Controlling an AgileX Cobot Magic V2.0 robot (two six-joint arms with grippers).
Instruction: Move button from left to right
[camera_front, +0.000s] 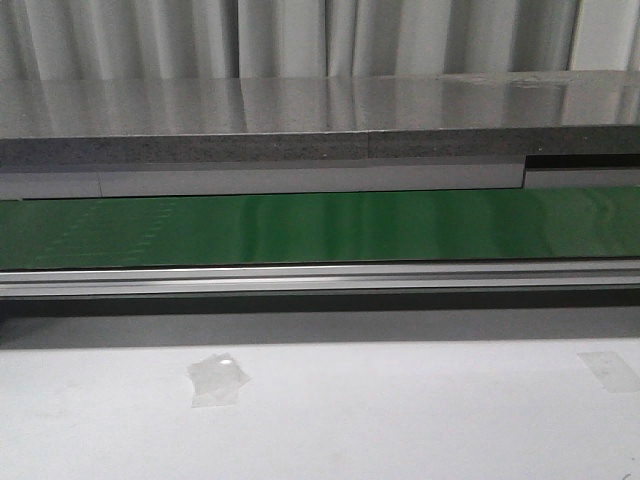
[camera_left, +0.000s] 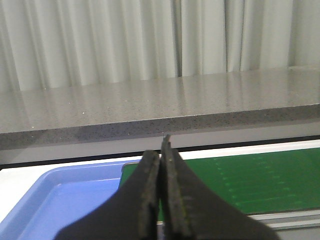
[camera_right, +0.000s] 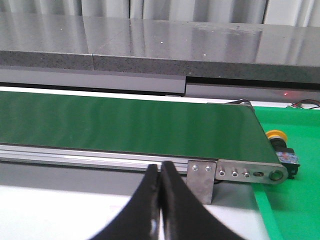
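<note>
The button (camera_right: 281, 145), with a yellow-orange cap on a black body, lies on a green mat just past the right end of the green conveyor belt (camera_right: 125, 122), seen only in the right wrist view. My right gripper (camera_right: 160, 167) is shut and empty, over the white table in front of the belt's rail, well to the left of the button. My left gripper (camera_left: 161, 150) is shut and empty, above the edge between a blue tray (camera_left: 60, 200) and the belt's left end (camera_left: 240, 180). Neither gripper shows in the front view.
The green belt (camera_front: 320, 225) runs across the front view behind an aluminium rail (camera_front: 320, 277). A grey stone counter (camera_front: 300, 120) and curtains stand behind it. Tape patches (camera_front: 217, 378) lie on the white table. A metal bracket (camera_right: 201, 180) sits at the belt's right end.
</note>
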